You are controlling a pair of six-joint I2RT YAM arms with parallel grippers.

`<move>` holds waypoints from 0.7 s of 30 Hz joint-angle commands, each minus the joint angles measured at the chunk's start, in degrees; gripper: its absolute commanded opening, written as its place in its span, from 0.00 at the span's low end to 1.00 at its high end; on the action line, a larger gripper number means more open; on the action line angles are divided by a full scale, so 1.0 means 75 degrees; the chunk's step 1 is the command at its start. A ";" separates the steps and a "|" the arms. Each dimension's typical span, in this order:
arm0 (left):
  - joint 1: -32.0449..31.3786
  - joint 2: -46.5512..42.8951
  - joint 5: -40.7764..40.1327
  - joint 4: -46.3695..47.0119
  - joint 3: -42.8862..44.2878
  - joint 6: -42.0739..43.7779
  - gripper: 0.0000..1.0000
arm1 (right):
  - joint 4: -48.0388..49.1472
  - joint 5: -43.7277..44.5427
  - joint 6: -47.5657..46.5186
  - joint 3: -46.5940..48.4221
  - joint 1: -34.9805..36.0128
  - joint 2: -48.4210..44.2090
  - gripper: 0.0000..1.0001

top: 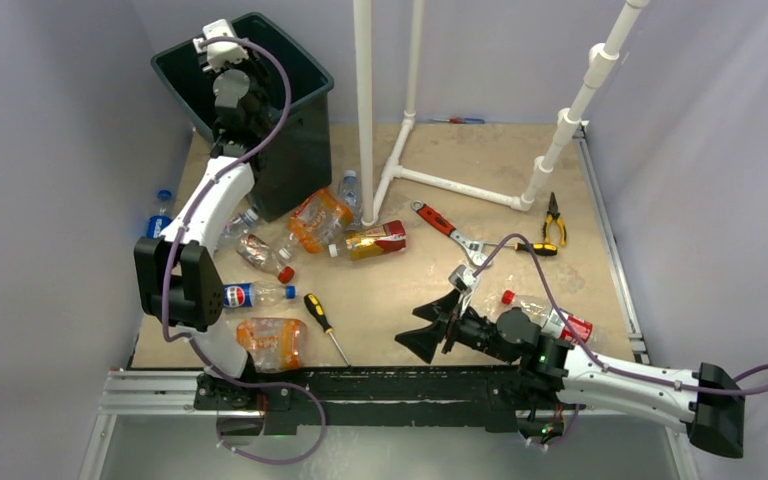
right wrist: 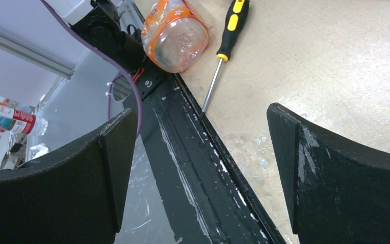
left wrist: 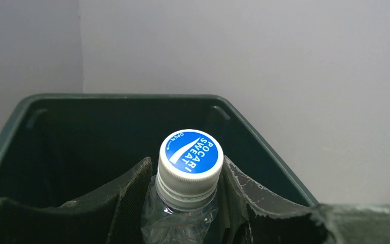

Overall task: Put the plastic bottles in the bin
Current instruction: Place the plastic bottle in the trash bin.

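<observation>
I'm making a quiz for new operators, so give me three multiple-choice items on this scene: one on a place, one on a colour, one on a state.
1. Where is the left gripper? A over the bin B at the pliers C on the tabletop
2. The cap of the held bottle is: A red B blue and white C green
3. The fingers of the right gripper are: A shut B wide open, empty C shut on a screwdriver
Answers: A, the bin's opening lies under it; B, blue top, white ribbed side; B, a bare gap between them.
</observation>
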 commanded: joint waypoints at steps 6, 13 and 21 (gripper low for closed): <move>0.0059 -0.0082 -0.0050 -0.0507 -0.0004 -0.0764 0.33 | -0.0226 0.0279 -0.0207 0.0269 0.0013 -0.0217 0.97; 0.0059 -0.0554 -0.0181 -0.1369 0.0561 -0.1512 0.98 | -0.0874 0.0466 -0.0311 0.0609 0.0013 -0.0662 0.97; 0.0048 -0.2312 0.0332 -0.2087 -0.0191 -0.2866 0.99 | -0.1186 0.0649 -0.0301 0.0722 0.0013 -0.0938 0.97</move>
